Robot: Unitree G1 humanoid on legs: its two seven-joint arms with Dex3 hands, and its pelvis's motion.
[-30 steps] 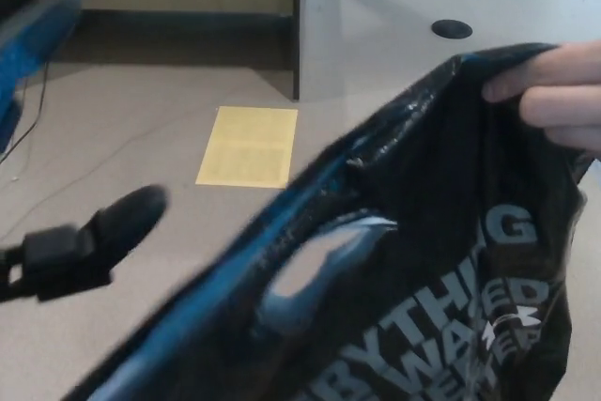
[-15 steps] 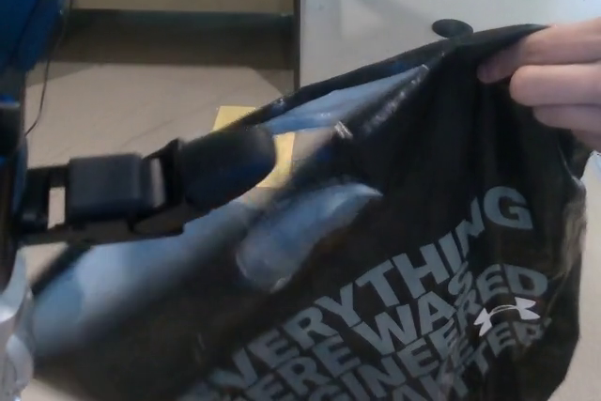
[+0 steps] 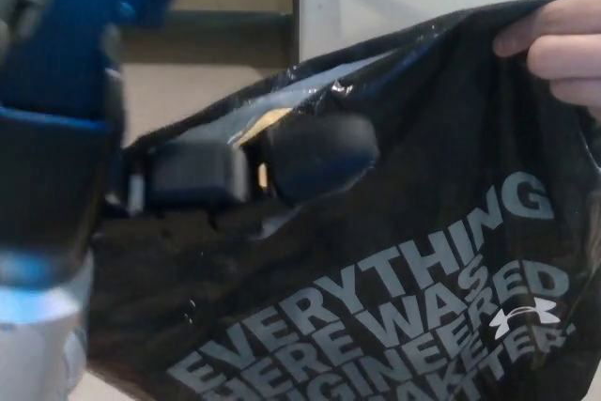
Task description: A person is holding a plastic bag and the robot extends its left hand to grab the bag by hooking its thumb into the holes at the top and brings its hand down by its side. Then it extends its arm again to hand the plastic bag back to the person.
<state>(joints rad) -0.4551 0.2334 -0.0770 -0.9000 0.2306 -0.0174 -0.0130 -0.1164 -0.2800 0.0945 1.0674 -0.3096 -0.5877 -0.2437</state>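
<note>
Blue left hand looms close at picture left, its black thumb stretched level across to the black plastic bag (image 3: 423, 260), thick fingertip at the handle hole near the bag's top. Grip unclear, cannot tell. Beyond, a person's hand (image 3: 559, 53) pinches the bag's top corner.

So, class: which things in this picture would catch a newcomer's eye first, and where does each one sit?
A big black plastic bag with grey lettering fills the right and lower picture. A person's hand pinches its top edge at the upper right. From the left, the left robot hand pushes a thick black digit against the bag's handle opening, its blue fingers looming close at the upper left.
</note>
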